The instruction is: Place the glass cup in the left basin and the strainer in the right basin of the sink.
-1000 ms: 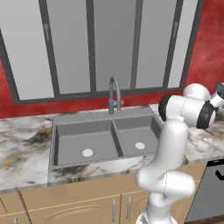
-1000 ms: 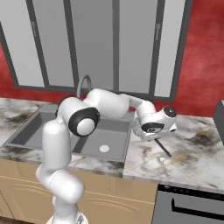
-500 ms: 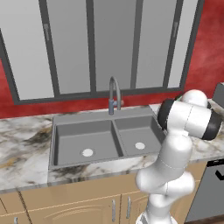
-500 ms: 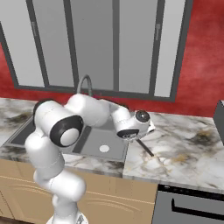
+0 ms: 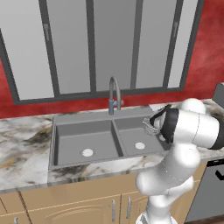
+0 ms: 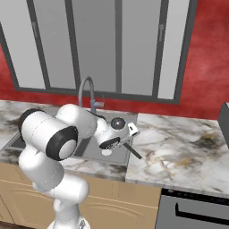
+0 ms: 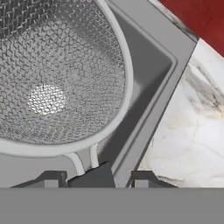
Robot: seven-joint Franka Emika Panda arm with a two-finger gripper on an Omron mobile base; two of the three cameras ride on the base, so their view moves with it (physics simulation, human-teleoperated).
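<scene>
Over the right basin (image 5: 135,139): strainer (image 7: 57,74) held aloft.
The gripper (image 7: 94,177), half closed, clamps its handle; the mesh bowl hangs above the drain (image 5: 140,145).

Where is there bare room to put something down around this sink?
The left basin lies bare around its white drain, bordered by the divider and the marble counter. That counter left of the sink, and the stretch right of it, are bare too. It is crowded over the right basin, where the gripper holds the strainer.
</scene>
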